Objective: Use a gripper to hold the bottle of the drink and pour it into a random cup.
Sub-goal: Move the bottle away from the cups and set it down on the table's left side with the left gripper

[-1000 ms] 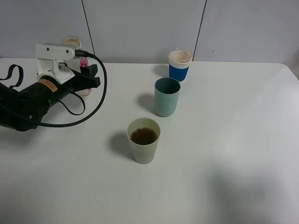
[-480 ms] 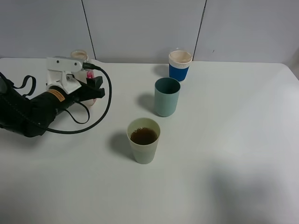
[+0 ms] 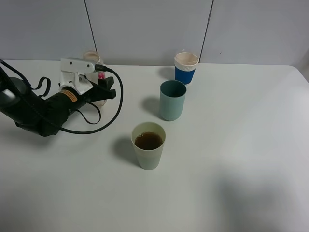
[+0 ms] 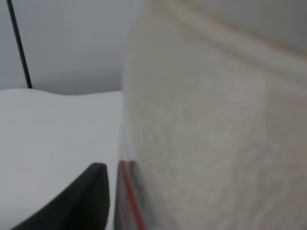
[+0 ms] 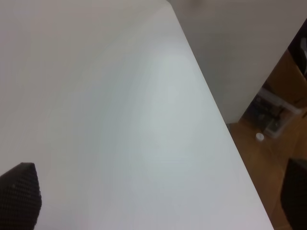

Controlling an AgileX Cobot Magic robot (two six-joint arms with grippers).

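The cup [image 3: 148, 145] already holds drink [image 3: 148, 140]; the left gripper [image 3: 100, 89] is closed around the upright bottle [image 3: 98, 77] at the table's [image 3: 231, 145] far left, pouring apparently complete.

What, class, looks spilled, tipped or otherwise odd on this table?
Nothing stands out. All three cups stand upright: the pale cup holds drink, no spill shows around it, and the left gripper is at the bottle.

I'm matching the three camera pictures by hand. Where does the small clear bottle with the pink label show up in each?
Exterior high: small clear plastic bottle with pink label at far left, behind the left pincer.
Left wrist: blurred pale body with a red edge fills the right; probably this bottle.
Right wrist: not in view.
Shared landmark: the white table.
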